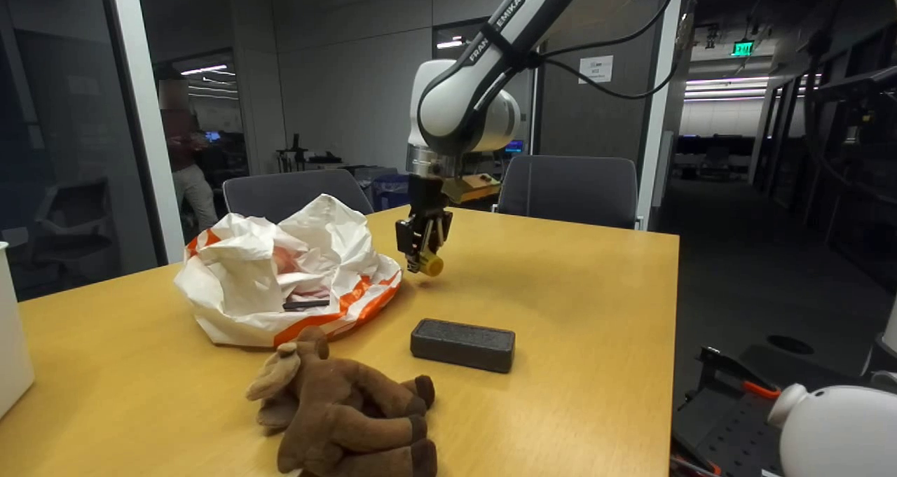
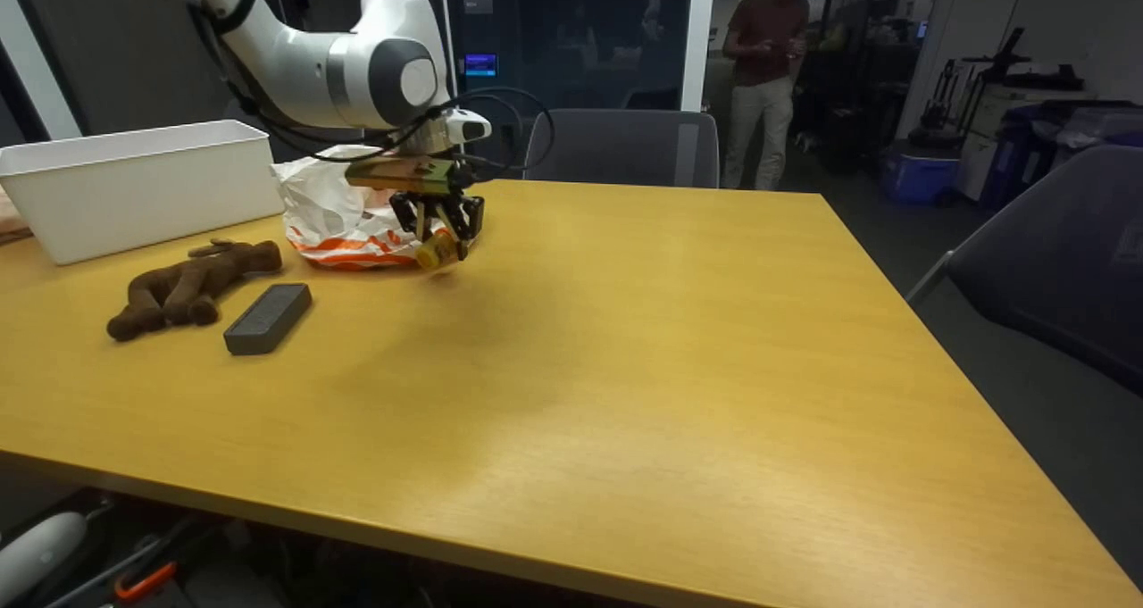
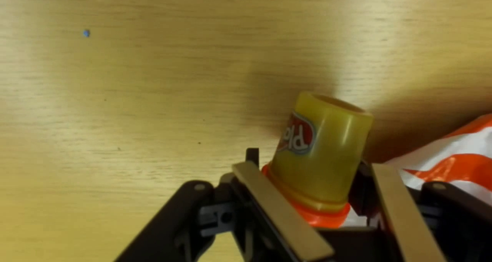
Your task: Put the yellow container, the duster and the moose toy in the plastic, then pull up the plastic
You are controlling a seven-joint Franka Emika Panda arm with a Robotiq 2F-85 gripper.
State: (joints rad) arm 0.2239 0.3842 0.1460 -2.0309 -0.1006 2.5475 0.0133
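Container point(image 3: 323, 150), yellow, one piece: tilted, clamped in the claw point(image 2: 441, 244).
Probably light, firm-walled, not fragile, smooth enough to slip or turn; best held across the body, off the orange lid point(image 3: 323, 217), which might pop loose. Below the claw: table point(image 1: 581, 302), wood-grain, slightly glossy. Just beside the claw: bag point(image 1: 238, 281), crumpled. Farther off: duster point(image 1: 462, 344), moose point(image 1: 343, 421). Beyond the claw, in an exterior view: grey chairs point(image 1: 571, 193), glass wall point(image 1: 63, 113), dim corridor point(image 1: 729, 267).
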